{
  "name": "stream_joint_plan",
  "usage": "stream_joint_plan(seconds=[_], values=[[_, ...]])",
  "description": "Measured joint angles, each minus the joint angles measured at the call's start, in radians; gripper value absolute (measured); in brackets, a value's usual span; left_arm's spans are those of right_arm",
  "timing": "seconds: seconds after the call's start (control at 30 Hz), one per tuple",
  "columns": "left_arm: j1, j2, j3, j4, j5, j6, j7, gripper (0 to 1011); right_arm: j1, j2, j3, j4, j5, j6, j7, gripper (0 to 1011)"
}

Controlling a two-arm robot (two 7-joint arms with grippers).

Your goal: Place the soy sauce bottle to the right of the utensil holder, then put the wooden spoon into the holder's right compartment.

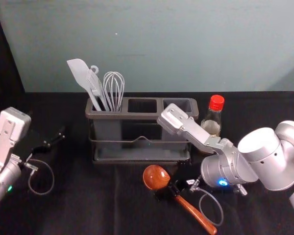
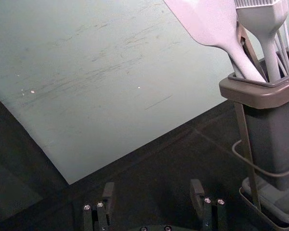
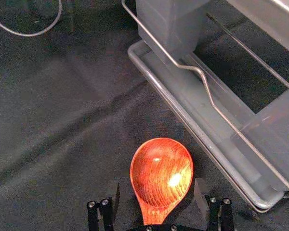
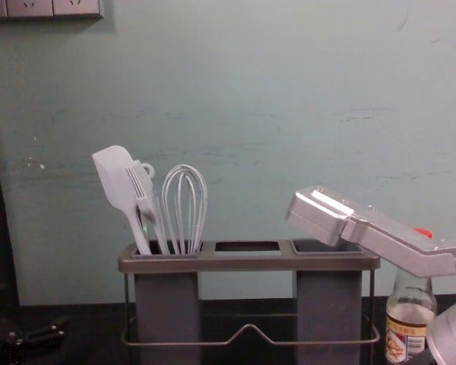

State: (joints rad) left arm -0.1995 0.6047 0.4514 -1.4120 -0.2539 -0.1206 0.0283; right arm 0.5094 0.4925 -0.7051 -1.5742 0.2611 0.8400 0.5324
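Head view, clock laid on the utensil holder (image 1: 142,116), twelve toward the wall (image 1: 186,44). At nine o'clock, well apart from it, my left gripper (image 2: 152,185) idled, fingers parted with nothing between them. Spatula (image 1: 80,73) and whisk (image 1: 113,88) stood in the holder's left compartment; the middle and right compartment (image 1: 185,105) held nothing I could see.

Wooden spoon (image 1: 156,177): flat on the black cloth (image 1: 78,205), around five o'clock, bowl toward eleven, handle running out toward four or five. My right gripper (image 1: 167,190) was down at its neck, fingers spread either side, no squeeze on it. Soy sauce bottle (image 1: 211,125) stood upright at three o'clock, just beside the holder, so I took the first half as done and the spoon grasp as the step in hand.

Notes for the grasp: keep the neck centred, close evenly just behind the bowl, check that it didn't roll. The polished handle could twist, I reckoned. Then straight up, handle swung downward, lowered end-first into the compartment.

Edges: the tray lip (image 3: 183,125) ran near the bowl, so I wanted height before any move toward twelve. The silver arm link crossed close in front of the bottle; a swing toward three risked a knock. Roomier cloth lay toward seven.
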Motion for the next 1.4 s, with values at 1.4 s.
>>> stream_joint_plan(seconds=[1.4], values=[[0.000,0.000,0.000,0.000,0.000,0.000,0.000,1012,0.014,-0.097,0.011,0.113,-0.103,-0.048,0.021,1002]])
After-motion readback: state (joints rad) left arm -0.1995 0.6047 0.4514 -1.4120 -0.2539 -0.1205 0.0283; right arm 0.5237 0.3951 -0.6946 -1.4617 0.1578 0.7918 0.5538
